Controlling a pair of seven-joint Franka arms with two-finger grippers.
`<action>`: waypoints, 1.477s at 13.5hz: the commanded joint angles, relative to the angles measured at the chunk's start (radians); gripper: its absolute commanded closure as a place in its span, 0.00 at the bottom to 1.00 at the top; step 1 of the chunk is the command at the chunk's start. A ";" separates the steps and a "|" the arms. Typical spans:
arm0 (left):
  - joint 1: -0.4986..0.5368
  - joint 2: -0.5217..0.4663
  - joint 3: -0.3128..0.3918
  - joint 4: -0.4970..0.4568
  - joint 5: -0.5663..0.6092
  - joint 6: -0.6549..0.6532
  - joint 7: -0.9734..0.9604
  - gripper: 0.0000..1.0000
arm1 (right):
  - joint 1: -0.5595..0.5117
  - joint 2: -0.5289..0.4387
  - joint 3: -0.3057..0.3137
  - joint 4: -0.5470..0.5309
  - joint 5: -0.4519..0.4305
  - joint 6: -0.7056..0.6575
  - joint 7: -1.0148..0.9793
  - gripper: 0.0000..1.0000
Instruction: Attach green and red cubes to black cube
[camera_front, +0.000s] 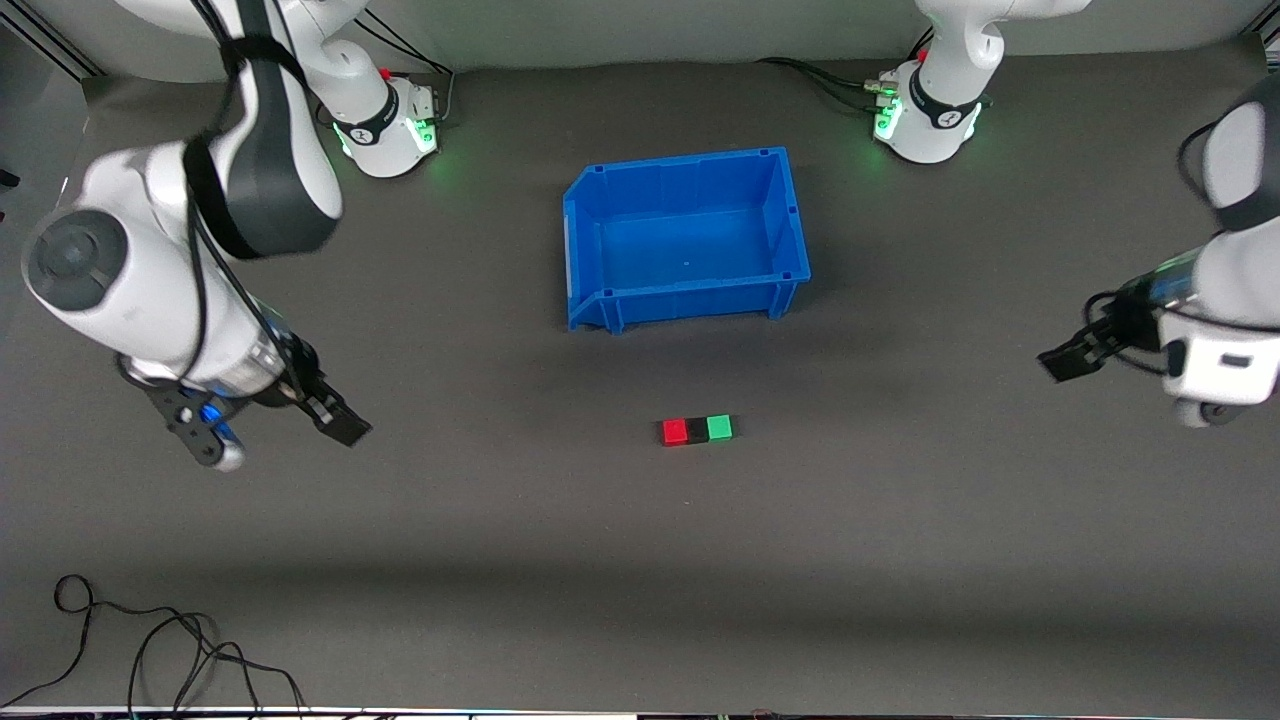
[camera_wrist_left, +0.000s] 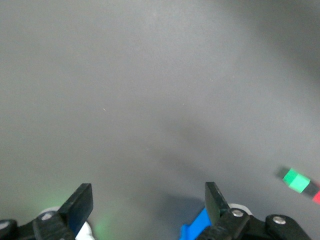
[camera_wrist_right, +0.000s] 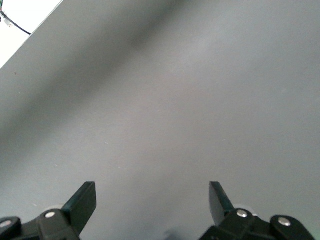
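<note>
The red cube, the black cube and the green cube stand in one touching row on the dark mat, black in the middle, nearer to the front camera than the blue bin. The green cube also shows at the edge of the left wrist view. My left gripper is open and empty over the mat at the left arm's end of the table. My right gripper is open and empty over the mat at the right arm's end. Both hang well apart from the cubes.
An empty blue bin stands mid-table, farther from the front camera than the cubes. A loose black cable lies on the mat near the front edge at the right arm's end.
</note>
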 joint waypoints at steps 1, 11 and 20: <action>0.034 -0.083 -0.007 -0.037 0.007 -0.030 0.198 0.00 | -0.163 -0.198 0.201 -0.147 -0.137 0.010 -0.115 0.00; 0.060 -0.151 -0.002 -0.023 0.027 -0.018 0.502 0.00 | -0.625 -0.295 0.456 -0.083 -0.171 -0.110 -0.781 0.00; 0.060 -0.120 -0.015 0.032 0.029 -0.056 0.626 0.00 | -0.714 -0.285 0.533 -0.040 -0.171 -0.151 -0.907 0.00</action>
